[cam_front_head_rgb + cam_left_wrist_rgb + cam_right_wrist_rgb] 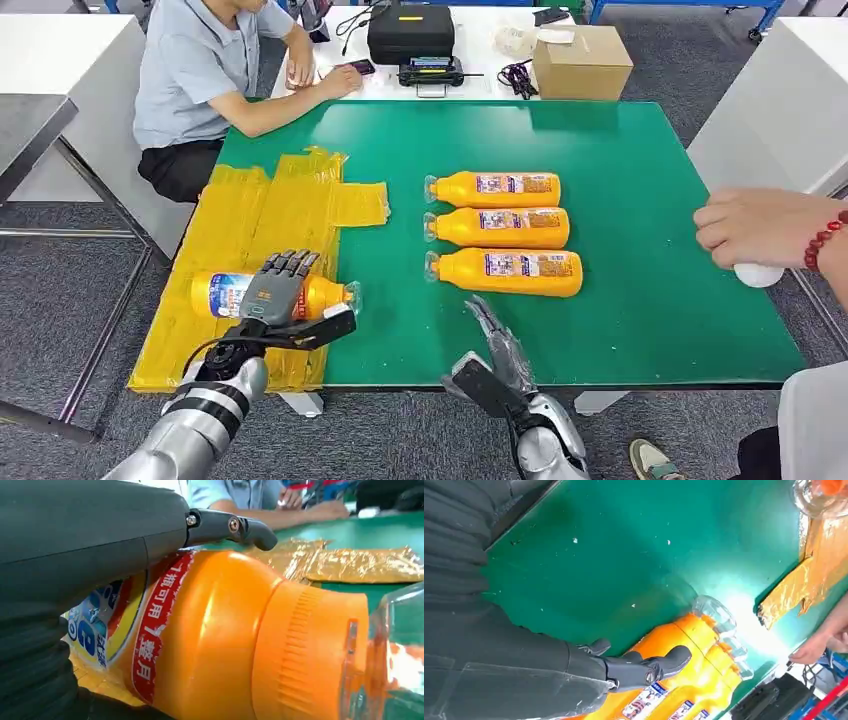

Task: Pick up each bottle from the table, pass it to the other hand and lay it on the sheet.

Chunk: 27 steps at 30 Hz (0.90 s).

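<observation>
**Left hand open over a bottle on the sheet**

Nearest you, your right hand (497,345) hung at the green surface's (650,300) front edge, fingers straight and apart, holding nothing. Your left hand (278,290) was open over an orange bottle (222,294) lying sideways on the yellow sheet (250,215). Beyond, three bottles (505,230) lay side by side mid-surface. Farther back, a person (215,75) sat.

The table (640,300) is green and the sheet (250,215) a crinkled golden yellow. Each bottle (510,272) is orange with a clear cap and a white-and-blue printed label; the one under the grey-and-black left hand (280,290) shows blue, yellow and what looks like red lettering.
</observation>
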### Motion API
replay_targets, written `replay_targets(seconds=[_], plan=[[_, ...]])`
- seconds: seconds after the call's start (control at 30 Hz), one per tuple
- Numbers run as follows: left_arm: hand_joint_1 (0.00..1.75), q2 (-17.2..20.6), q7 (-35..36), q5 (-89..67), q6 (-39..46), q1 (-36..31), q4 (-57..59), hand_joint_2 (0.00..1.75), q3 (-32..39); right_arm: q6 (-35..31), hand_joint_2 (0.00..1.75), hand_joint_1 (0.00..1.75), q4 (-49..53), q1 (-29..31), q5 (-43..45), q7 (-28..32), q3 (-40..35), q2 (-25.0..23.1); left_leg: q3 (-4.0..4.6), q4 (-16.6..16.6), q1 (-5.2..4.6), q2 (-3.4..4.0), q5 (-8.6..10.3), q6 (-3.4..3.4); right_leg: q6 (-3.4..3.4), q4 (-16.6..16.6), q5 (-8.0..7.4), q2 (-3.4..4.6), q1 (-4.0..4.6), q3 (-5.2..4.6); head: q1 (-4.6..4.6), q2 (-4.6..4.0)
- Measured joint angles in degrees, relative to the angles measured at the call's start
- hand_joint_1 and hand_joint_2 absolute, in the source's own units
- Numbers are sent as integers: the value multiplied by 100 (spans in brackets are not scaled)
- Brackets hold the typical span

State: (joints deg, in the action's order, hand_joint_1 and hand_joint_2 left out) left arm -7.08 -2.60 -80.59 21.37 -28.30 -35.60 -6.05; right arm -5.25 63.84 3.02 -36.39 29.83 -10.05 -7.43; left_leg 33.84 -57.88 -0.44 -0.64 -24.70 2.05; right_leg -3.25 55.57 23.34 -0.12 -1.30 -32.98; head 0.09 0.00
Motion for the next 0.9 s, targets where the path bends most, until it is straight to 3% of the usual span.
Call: replay_targets(seconds=[0.1,0.47,0.9], plan=[[0,0,197,-11,-354,-135,175,175,20,18,175,0,-24,33,7,13,20,-11,-17,1,0,-2,1,-2,1,0,-1,0,0,17,-2,0],[0,-22,192,29,-395,-280,435,175,61,59,175,0,-46,43,17,22,149,-61,-35,2,0,-7,8,-6,2,0,-4,-2,0,37,0,0],[0,-107,-14,9,-64,-253,468,175,164,63,175,0,-55,43,-28,26,181,-72,-35,2,0,-21,11,-3,2,0,-3,-13,0,36,0,0]])
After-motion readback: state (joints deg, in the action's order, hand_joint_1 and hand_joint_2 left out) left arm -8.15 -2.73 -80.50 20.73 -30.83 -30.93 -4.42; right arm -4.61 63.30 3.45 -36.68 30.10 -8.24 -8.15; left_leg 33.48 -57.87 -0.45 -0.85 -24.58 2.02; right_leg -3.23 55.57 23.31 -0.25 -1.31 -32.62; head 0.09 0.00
